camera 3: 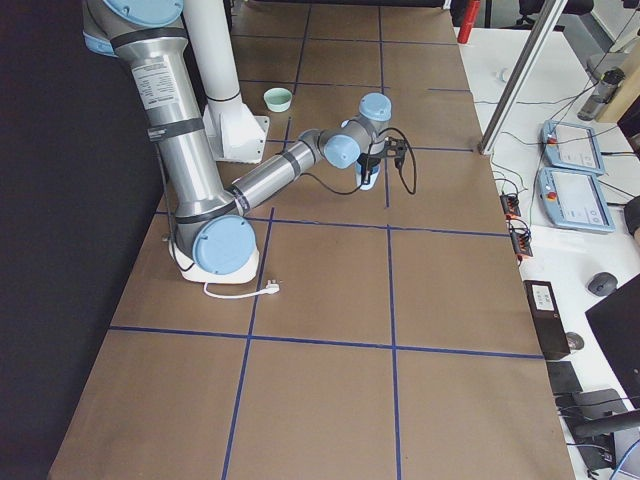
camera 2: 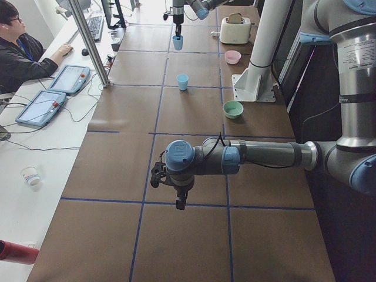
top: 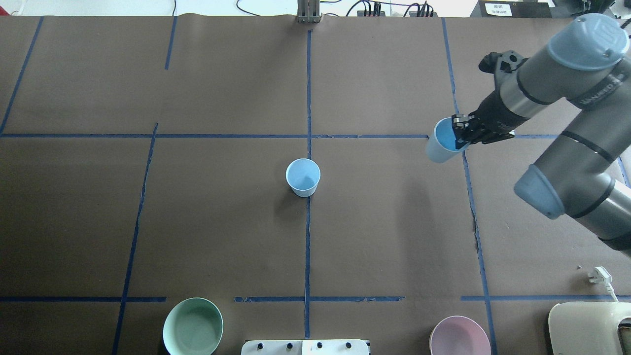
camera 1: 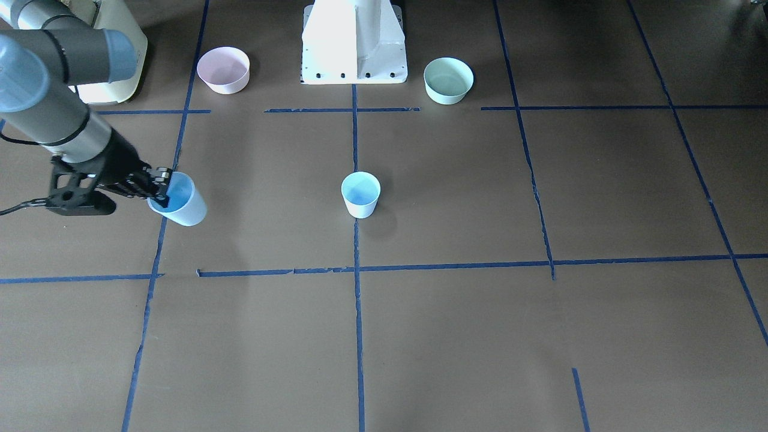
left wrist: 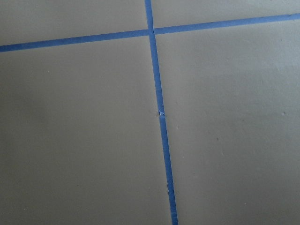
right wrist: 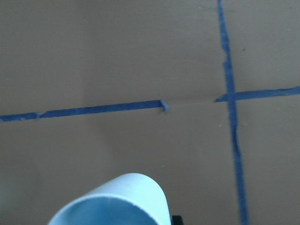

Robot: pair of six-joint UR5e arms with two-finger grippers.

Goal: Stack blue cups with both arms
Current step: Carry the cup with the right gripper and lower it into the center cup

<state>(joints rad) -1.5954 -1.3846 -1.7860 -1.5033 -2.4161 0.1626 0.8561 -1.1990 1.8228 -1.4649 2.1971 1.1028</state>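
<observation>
The right gripper (top: 461, 134) is clamped on the rim of a blue cup (top: 440, 149), with one finger inside it, and the cup tilts away from the gripper. Well apart, toward the robot's left, the second blue cup (top: 302, 177) stands upright on a blue tape line (top: 307, 236). The left gripper (camera 2: 177, 194) hangs far off above the table (camera 2: 117, 176); I cannot tell how wide it is.

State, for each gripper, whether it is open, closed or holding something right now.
Left gripper: holding nothing; whether it is open or closed cannot be told, as it shows only in a side view.
Right gripper: closed on the rim of a blue cup.
</observation>
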